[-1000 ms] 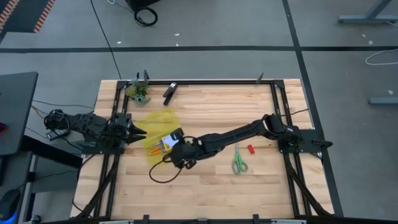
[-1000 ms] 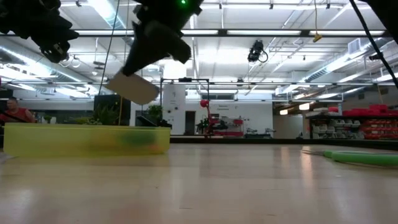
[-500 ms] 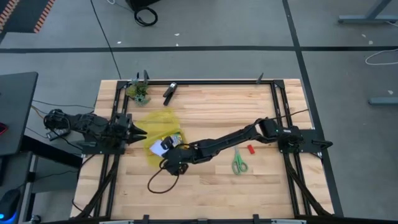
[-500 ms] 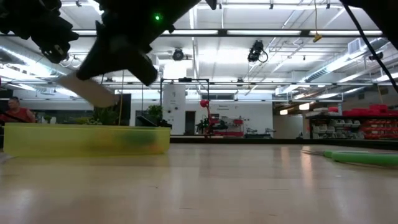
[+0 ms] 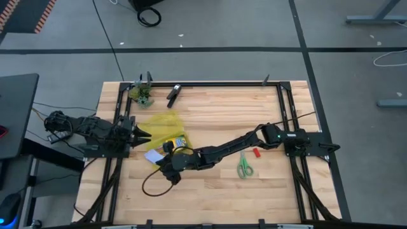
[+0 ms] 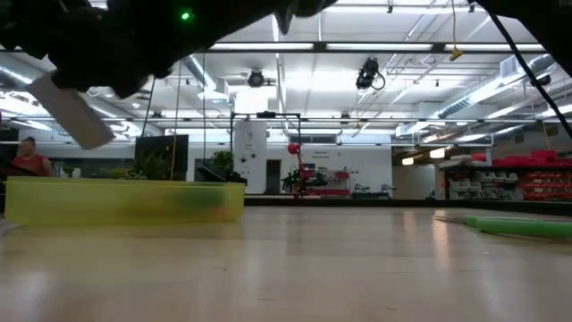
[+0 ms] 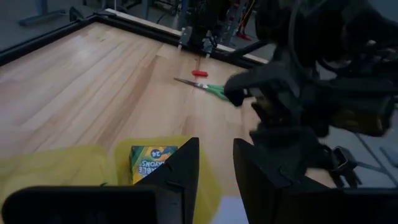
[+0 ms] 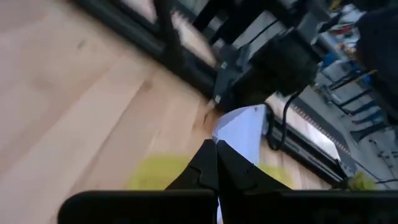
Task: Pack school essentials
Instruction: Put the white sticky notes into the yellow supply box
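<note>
1. Reaching far across the desk (image 5: 210,197), your right gripper (image 5: 160,159) has its jaws clamped on the pale blue note pad (image 5: 152,156), held above the wood just beside the yellow pouch (image 5: 162,127), probably for dropping in.
2. Your left gripper (image 5: 141,134) waits at the desk's left edge, jaws part-way apart at the pouch's mouth.
3. Inside: the crayon box (image 7: 147,163).
4. Green-handled scissors (image 5: 244,165) and red eraser (image 5: 257,152) lie unpacked near the right edge.
</note>
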You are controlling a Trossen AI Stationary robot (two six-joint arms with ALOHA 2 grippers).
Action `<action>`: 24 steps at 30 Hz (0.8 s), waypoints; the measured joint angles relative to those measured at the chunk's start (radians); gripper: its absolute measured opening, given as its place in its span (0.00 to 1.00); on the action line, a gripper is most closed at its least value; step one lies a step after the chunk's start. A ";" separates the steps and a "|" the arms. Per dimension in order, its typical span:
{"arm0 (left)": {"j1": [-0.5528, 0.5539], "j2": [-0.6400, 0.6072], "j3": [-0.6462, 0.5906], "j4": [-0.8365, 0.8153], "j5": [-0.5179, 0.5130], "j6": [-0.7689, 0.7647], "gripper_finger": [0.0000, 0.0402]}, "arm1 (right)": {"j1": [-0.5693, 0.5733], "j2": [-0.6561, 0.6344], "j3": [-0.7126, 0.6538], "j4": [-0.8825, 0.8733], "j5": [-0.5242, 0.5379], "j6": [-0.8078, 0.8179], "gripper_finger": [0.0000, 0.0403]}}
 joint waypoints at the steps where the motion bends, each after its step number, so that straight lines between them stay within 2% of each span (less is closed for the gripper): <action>1: 0.000 0.000 0.000 0.000 -0.004 0.007 0.27 | 0.001 0.009 0.001 0.031 0.009 0.018 0.00; 8: 0.000 0.000 0.000 0.003 -0.013 0.010 0.27 | 0.012 0.055 0.001 0.120 0.129 0.117 0.00; 11: 0.000 0.002 0.000 0.006 -0.014 0.009 0.27 | 0.011 0.062 0.000 0.086 0.185 0.129 0.00; 19: -0.001 0.005 -0.001 0.000 -0.012 -0.011 0.27 | 0.000 0.090 0.000 0.008 0.215 0.227 0.00; 24: -0.001 0.006 -0.001 -0.005 -0.012 -0.011 0.27 | 0.007 0.090 0.000 -0.044 0.318 0.232 0.00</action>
